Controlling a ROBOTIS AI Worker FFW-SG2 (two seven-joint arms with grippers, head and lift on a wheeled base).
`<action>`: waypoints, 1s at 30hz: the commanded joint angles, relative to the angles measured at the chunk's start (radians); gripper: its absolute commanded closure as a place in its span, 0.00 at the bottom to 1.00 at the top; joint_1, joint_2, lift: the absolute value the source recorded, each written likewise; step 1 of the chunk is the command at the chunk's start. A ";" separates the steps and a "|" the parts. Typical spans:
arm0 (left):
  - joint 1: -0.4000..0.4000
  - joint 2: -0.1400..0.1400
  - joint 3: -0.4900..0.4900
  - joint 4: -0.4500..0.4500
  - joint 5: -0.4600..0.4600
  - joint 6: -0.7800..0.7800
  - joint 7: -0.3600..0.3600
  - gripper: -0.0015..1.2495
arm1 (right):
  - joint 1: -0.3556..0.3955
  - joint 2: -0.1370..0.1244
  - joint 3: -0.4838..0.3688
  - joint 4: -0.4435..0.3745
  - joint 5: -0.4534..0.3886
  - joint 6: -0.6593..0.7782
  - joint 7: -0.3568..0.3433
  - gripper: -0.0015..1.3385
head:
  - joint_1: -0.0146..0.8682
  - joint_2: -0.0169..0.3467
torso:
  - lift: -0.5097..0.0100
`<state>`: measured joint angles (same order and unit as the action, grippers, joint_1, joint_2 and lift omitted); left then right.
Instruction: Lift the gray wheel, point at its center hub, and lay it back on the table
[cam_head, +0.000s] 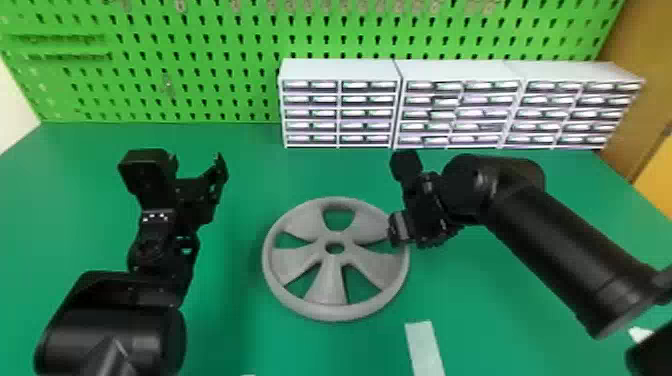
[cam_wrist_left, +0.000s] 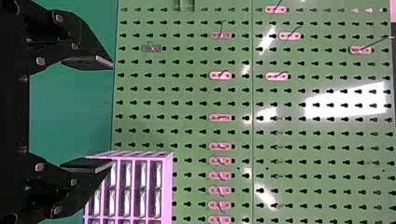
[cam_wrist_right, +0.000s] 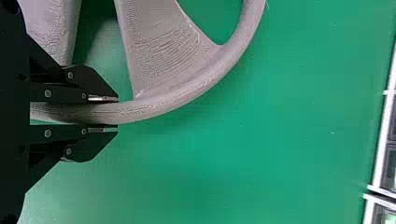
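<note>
The gray wheel (cam_head: 327, 282) lies about level over the middle of the green table, its center hub (cam_head: 334, 246) facing up. On the right side of its rim is my right gripper (cam_head: 397, 234). In the right wrist view the wheel's rim (cam_wrist_right: 159, 106) passes between the two fingers of my right gripper (cam_wrist_right: 103, 113), which are shut on it. My left gripper (cam_head: 200, 167) stands to the left of the wheel, apart from it. Its fingers are wide apart with nothing between them in the left wrist view, where my left gripper (cam_wrist_left: 112, 115) faces the pegboard.
White drawer cabinets (cam_head: 340, 72) stand along the back right of the green table (cam_head: 240, 165), before a green pegboard (cam_head: 200, 75). A pale strip (cam_head: 424, 345) lies near the front, right of the wheel.
</note>
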<state>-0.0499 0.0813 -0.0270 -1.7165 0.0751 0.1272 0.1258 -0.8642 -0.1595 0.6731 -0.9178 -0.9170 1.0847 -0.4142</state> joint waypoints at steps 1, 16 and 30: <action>0.001 0.000 0.001 0.000 0.000 0.000 0.000 0.40 | 0.004 0.000 -0.018 -0.041 0.044 0.000 0.000 0.87 | 0.80 0.18 | 0.80; 0.005 0.000 0.006 -0.006 0.002 0.009 0.000 0.40 | 0.053 0.002 -0.089 -0.188 0.227 -0.075 0.038 0.87 | 0.80 0.18 | 0.80; 0.009 0.000 0.009 -0.014 0.002 0.022 0.000 0.40 | 0.159 0.011 -0.211 -0.377 0.432 -0.244 0.107 0.89 | 0.80 0.18 | 0.80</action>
<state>-0.0410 0.0813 -0.0189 -1.7292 0.0767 0.1464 0.1258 -0.7371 -0.1492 0.4946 -1.2519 -0.5213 0.9002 -0.3185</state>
